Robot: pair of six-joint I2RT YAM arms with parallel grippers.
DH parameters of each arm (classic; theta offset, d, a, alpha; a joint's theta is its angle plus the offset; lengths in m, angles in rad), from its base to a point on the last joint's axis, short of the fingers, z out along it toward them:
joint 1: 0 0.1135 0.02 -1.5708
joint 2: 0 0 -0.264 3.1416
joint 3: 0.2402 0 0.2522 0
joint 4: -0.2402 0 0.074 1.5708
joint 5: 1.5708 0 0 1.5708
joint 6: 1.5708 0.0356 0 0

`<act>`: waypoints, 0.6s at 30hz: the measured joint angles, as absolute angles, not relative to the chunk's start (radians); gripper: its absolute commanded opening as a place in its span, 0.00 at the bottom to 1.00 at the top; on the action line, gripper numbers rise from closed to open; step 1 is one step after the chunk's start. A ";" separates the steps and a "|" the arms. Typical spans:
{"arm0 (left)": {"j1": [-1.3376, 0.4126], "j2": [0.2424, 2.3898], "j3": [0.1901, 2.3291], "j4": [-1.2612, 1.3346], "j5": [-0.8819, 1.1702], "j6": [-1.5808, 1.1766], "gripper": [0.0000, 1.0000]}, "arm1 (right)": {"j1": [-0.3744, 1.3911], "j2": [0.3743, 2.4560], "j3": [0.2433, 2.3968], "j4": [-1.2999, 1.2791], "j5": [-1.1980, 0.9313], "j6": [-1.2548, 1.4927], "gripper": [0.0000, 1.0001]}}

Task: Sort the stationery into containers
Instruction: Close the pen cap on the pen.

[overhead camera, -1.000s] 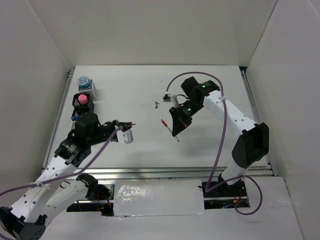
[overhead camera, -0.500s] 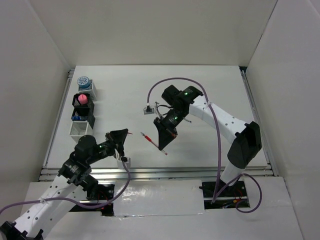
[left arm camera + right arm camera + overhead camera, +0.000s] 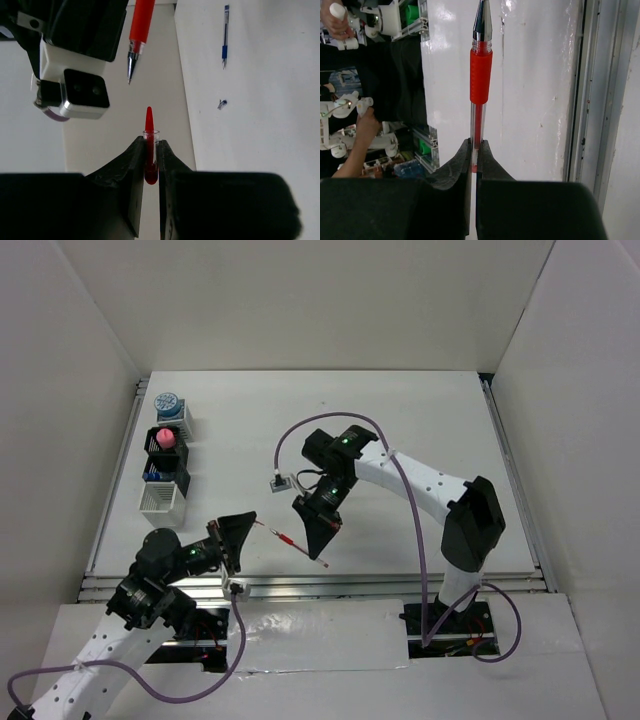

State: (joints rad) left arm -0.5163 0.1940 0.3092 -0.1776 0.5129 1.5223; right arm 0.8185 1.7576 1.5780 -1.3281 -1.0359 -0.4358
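1. The left end effector is closed tight on the short red piece. The piece's pointed end sticks out past the fingertips.
2. In the top view this end effector sits at the near left of the surface, close to its near edge.
3. The right end effector is clamped on the red pen at its clear barrel. The red grip and metal tip project forward.
4. From above, the red pen lies slantwise near the middle of the near edge. Its tip points left toward the short red piece, and a small gap shows between the two.
5. The blue pen lies flat on the surface, with a tiny dark item near it; I cannot tell what that item is.
6. The containers stand in a row along the far left edge. One holds a round blue-white tin and the next a pink block.
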 measured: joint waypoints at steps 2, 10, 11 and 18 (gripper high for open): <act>-0.516 0.194 0.329 -0.224 0.537 1.542 0.00 | 0.836 1.776 1.581 -1.328 -1.032 -0.434 0.00; -0.516 0.197 0.367 -0.307 0.610 1.609 0.00 | 0.894 1.790 1.588 -1.328 -1.018 -0.416 0.00; -0.516 0.198 0.367 -0.317 0.618 1.621 0.00 | 0.895 1.792 1.592 -1.330 -1.015 -0.413 0.00; -0.516 0.226 0.380 -0.369 0.656 1.672 0.00 | 0.889 1.815 1.623 -1.330 -1.006 -0.401 0.00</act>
